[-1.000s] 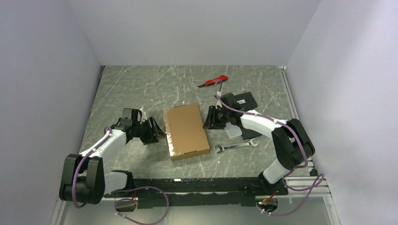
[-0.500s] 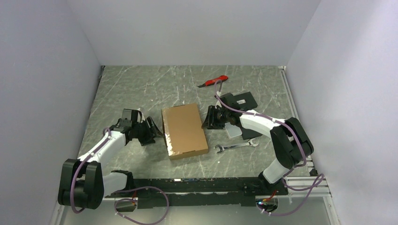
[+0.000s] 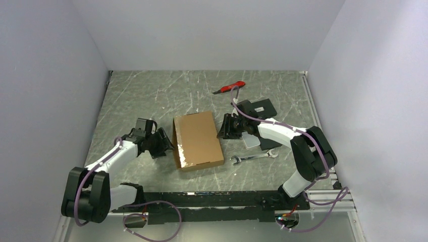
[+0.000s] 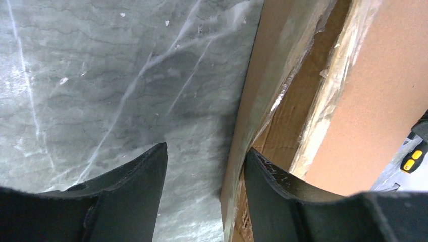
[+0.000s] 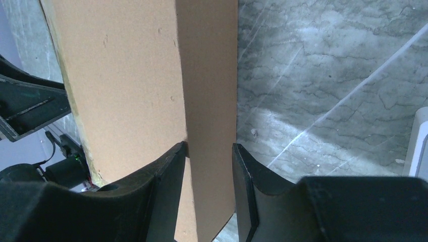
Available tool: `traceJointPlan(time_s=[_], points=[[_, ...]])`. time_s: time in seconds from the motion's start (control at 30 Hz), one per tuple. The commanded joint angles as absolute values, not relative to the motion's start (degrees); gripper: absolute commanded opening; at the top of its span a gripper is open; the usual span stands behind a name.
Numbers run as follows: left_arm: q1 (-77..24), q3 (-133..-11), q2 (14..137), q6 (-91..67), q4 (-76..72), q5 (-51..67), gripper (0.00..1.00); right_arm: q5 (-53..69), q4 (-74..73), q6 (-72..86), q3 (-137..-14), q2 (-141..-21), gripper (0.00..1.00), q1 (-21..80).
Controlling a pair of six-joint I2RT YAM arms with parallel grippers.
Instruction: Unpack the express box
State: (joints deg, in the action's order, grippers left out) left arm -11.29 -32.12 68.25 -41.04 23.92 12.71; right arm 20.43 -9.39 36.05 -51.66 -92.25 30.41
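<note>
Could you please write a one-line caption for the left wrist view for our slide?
Left gripper open beside the express box, one finger at the gap along its taped edge.

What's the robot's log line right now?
right gripper clamps brown cardboard express box | left gripper open at its ajar lid

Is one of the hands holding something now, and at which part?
The right hand pinches the express box at its right side edge. The left hand is open, straddling the box's left wall, not gripping.
</note>
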Motion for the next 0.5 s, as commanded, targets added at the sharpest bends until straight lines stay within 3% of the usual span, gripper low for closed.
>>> traceJointPlan(time_s=[0.0, 0.1, 0.47], points=[[-10.1, -27.2, 69.3, -43.9, 19.6, 13.5, 0.60, 18.2, -9.0, 35.6, -50.5, -92.9, 0.42, 30.1], [-9.7, -26.4, 70.2, -44.5, 13.2, 18.3, 0.59, 18.3, -9.0, 35.3, -50.6, -92.9, 0.42, 30.1], [-7.2, -40.3, 81.2, -39.2, 16.0, 17.1, 0.61, 18.0, -9.3, 34.6, -51.0, -92.8, 0.42, 30.1]])
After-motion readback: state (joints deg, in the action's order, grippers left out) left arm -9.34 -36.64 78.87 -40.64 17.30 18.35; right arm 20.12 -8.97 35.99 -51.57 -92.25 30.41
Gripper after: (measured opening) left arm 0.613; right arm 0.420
